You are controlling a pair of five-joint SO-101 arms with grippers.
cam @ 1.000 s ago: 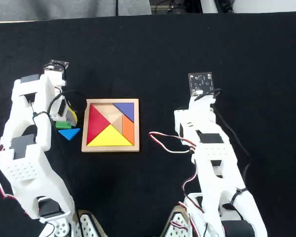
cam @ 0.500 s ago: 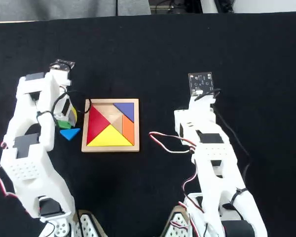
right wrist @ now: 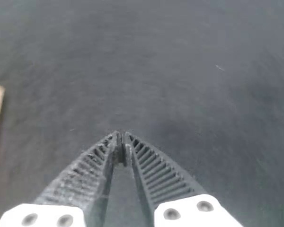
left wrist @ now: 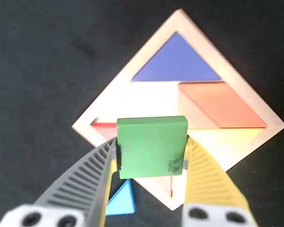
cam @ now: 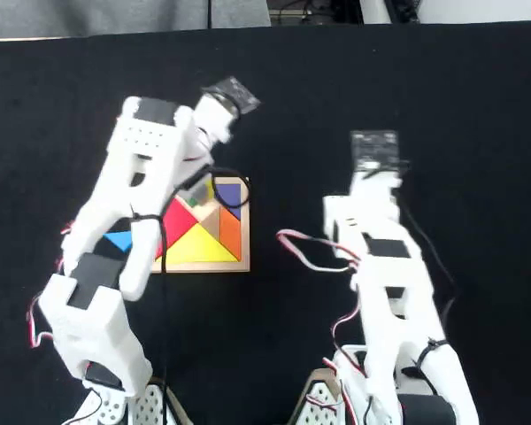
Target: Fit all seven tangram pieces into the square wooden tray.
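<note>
We find the left claw (left wrist: 150, 144) pinching the green square (left wrist: 151, 135) above the tray (left wrist: 83, 126); right claw (right wrist: 121, 142) pressed together.

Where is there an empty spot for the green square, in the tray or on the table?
Inside the tray, bare wood shows between the purple triangle and the orange piece. The black cloth beyond the tray is open too. It is crowded by the small blue triangle, under the left arm.

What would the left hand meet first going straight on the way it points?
Likely the bare floor of the wooden tray; the left hand, shut on the green square, points at it, though depth is unclear.
</note>
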